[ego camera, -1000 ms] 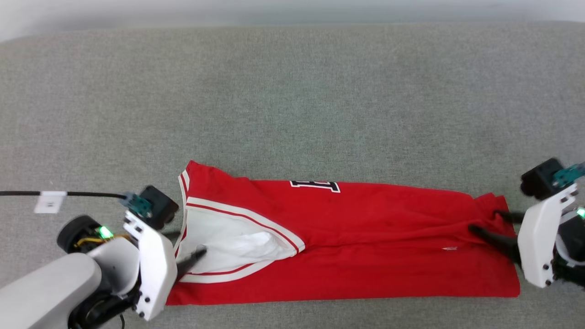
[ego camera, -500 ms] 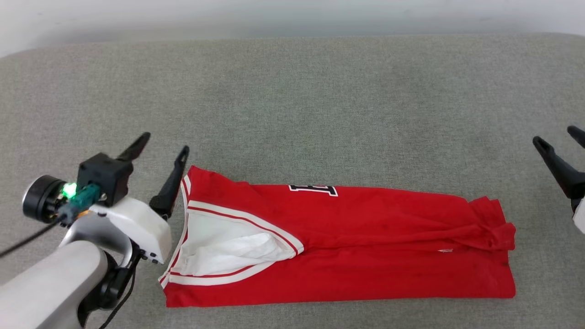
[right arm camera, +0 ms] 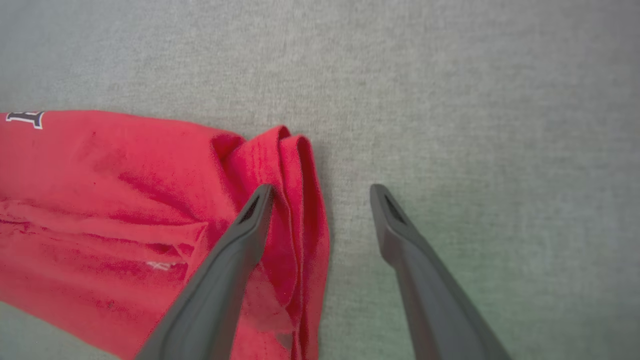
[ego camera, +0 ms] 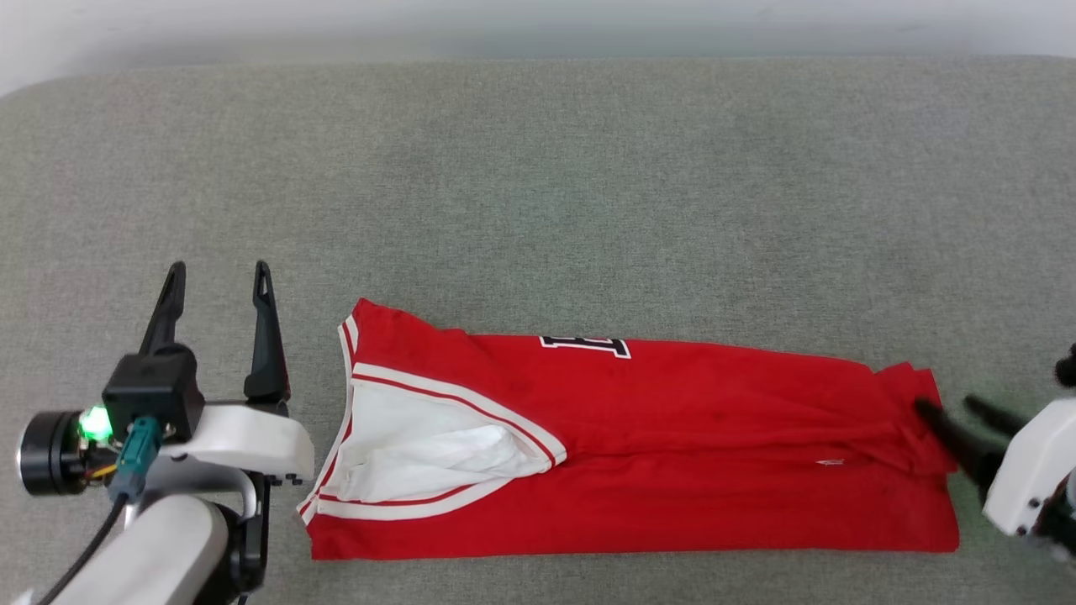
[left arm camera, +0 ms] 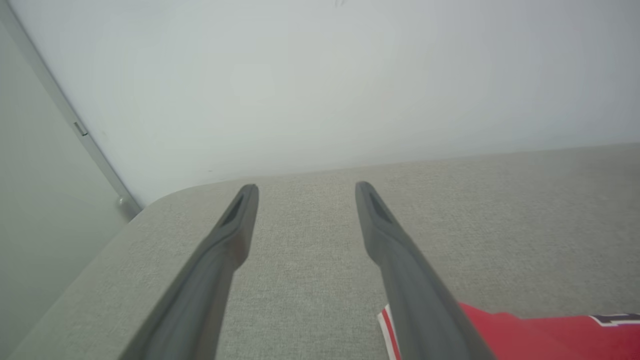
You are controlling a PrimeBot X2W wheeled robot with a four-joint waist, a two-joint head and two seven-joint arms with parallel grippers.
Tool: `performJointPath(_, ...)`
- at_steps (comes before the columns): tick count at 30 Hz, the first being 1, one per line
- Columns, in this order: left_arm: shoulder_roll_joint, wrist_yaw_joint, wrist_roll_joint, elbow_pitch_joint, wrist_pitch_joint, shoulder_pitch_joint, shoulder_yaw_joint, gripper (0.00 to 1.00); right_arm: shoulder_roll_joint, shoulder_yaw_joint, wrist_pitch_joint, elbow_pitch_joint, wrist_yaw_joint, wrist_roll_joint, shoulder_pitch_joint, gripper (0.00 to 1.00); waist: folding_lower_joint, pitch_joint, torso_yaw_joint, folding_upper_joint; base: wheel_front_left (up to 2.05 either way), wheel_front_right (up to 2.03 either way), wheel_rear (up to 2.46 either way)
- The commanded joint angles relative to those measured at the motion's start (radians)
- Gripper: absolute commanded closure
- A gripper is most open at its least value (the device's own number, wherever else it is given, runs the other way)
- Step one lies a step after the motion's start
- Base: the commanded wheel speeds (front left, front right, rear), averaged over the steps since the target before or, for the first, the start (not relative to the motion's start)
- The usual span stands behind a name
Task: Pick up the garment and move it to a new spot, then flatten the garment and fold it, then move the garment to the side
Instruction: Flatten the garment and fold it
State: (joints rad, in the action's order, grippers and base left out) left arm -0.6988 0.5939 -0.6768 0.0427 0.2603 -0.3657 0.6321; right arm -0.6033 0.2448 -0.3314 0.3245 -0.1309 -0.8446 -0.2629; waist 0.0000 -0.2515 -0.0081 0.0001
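garment point(ego camera: 672, 454): red jersey shirt, folded into a long band, lying flat on the grey fabric surface point(ego camera: 538, 185) between the two grippers. white inside shows through an opening with red-white striped trim at the end nearer the left gripper point(ego camera: 219, 270). a fragment of dark lettering point(ego camera: 586, 344) shows at the band's far edge. the opposite end is bunched into small ridges at the right gripper point(ego camera: 946, 403). right gripper: fingers spread, one finger point(right arm camera: 237, 250) over the bunched edge, the other over bare surface just beside it; nothing pinched; contact with the cloth cannot be told. left gripper: fingers spread, empty, just beside the trimmed end, apart from the cloth, pointing toward a pale wall point(left arm camera: 320, 75).
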Motion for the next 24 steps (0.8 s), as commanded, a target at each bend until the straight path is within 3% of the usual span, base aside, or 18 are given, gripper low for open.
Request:
performJointPath(1,0.022,0.003,0.023,0.003,0.006,0.031,-0.026,0.0,0.016,0.005,-0.021,0.0,0.001,-0.021,0.027,0.0,0.0,-0.002,0.002,-0.0001,0.0,0.0,0.0)
performJointPath(8,0.186,-0.059,0.193,-0.003,0.006,0.176,-0.231,0.0,0.048,0.058,-0.136,-0.033,0.001,-0.133,0.105,0.0,0.0,-0.007,0.008,-0.0001,0.0,0.0,0.0)
performJointPath(15,0.318,-0.139,0.359,0.007,0.006,0.28,-0.358,0.0,0.082,0.115,-0.156,-0.014,0.001,-0.143,0.116,0.0,0.0,-0.002,0.009,-0.0001,0.0,0.0,0.0)
performJointPath(16,0.336,-0.149,0.377,0.005,0.006,0.29,-0.369,0.0,0.086,0.119,-0.151,-0.009,0.001,-0.14,0.108,0.09,0.0,0.0,0.009,-0.0001,0.0,0.0,0.0)
performJointPath(17,0.354,-0.159,0.395,0.004,0.006,0.301,-0.38,0.0,0.086,0.125,-0.151,-0.005,0.001,-0.135,0.1,0.6,0.0,0.001,0.009,-0.0001,0.0,0.0,0.0)
performJointPath(18,0.37,-0.171,0.411,0.002,0.006,0.31,-0.389,0.0,0.083,0.125,-0.14,-0.002,0.001,-0.126,0.09,1.0,0.0,0.003,0.008,-0.0001,0.0,0.0,0.0)
performJointPath(24,0.452,-0.225,0.491,-0.005,0.006,0.36,-0.45,0.0,0.04,0.078,-0.126,0.022,0.001,-0.117,0.031,1.0,0.0,0.026,0.006,-0.0001,0.0,0.0,0.0)
